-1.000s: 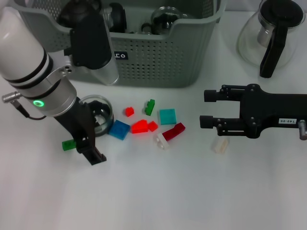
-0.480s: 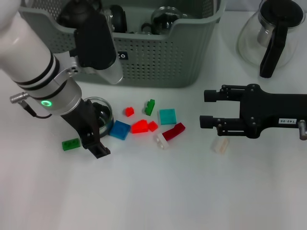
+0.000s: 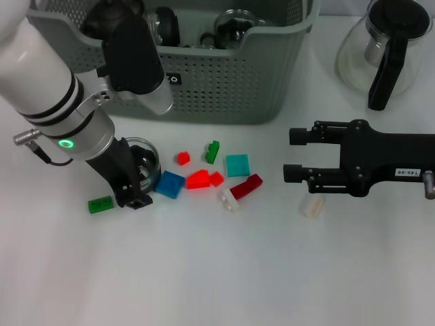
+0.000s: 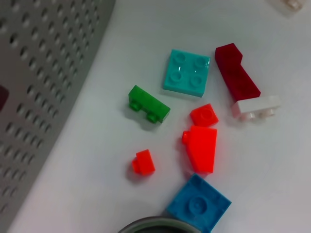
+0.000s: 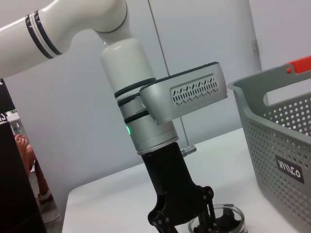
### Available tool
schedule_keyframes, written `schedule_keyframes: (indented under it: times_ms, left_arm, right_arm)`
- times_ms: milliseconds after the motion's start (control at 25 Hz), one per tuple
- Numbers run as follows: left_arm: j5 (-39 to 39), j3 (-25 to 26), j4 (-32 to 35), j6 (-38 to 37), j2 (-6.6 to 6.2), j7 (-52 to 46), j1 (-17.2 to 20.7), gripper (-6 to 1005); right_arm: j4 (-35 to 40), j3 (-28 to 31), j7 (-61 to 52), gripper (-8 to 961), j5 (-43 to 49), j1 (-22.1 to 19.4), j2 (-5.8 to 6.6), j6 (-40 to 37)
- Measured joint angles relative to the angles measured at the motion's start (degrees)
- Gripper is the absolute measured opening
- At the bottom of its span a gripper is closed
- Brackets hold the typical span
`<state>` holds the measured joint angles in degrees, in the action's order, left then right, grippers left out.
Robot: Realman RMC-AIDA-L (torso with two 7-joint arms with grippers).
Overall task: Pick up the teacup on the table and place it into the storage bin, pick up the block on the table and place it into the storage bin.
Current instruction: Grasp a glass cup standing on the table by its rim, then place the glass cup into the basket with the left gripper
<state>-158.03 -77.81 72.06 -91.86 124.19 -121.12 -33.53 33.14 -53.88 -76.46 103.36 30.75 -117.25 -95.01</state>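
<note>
L gripper [image 3: 134, 197] sits low at centre-left of the head view, fingers down at the table [image 3: 224, 272] right by the teacup [image 3: 144, 163]. One finger looks to be outside the cup's near rim; can't tell if the other is inside, but the claw is open, can't tell if it's closing. In the R wrist view the same gripper [image 5: 187, 218] shows at the bottom centre, black fingers spread around the glass cup [image 5: 221, 224] w/ its rim between them, but contact isn't clear.

Teacup: clear glass, on the table, just in front of the storage bin [image 3: 224, 88], which fills the upper-centre of the head view. Bin already holds dark & glass items.

Blocks scattered centre frame, right of the cup: blue block [image 3: 168, 183] touching or nearly touching the cup, red pieces [image 3: 202, 178], teal plate [image 3: 237, 164], dark red block [image 3: 246, 186], white block [image 3: 226, 200], small green one [image 3: 213, 151]. Another green block [image 3: 100, 204] lies left of the L fingers. L wrist view shows the same cluster: teal [image 4: 186, 72], blue [image 4: 199, 205], bin wall [image 4: 43, 73].

R gripper [image 3: 293, 155] parked at the right-centre, jaws apart, holding nothing; pale block [image 3: 312, 204] lies just below it. Glass carafe [image 3: 384, 47] upper right.
</note>
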Motion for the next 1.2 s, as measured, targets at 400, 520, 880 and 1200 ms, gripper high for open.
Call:
schedule_keyframes:
  times_ms: [400, 520, 880, 1200]
  left_arm:
    - [-0.4, 0.2, 0.6, -0.2, 0.09, -0.1, 0.1, 61]
    - [-0.1, 0.9, 1.8, -1.6, 0.00, 0.0, 0.2, 47]
    - [14.9, 23.3, 5.2, -18.8, -1.02, 13.3, -0.7, 36]
    - [50.5, 36.6, -23.0, -26.1, -13.10, 26.1, -1.2, 41]
  right_arm:
    - [0.0, 0.0, 0.0, 742, 0.0, -0.3, 0.00, 0.0]
    - [0.0, 0.0, 0.0, 742, 0.0, -0.3, 0.00, 0.0]
    - [0.0, 0.0, 0.0, 742, 0.0, -0.1, 0.00, 0.0]
    - [0.0, 0.0, 0.0, 742, 0.0, -0.3, 0.00, -0.6]
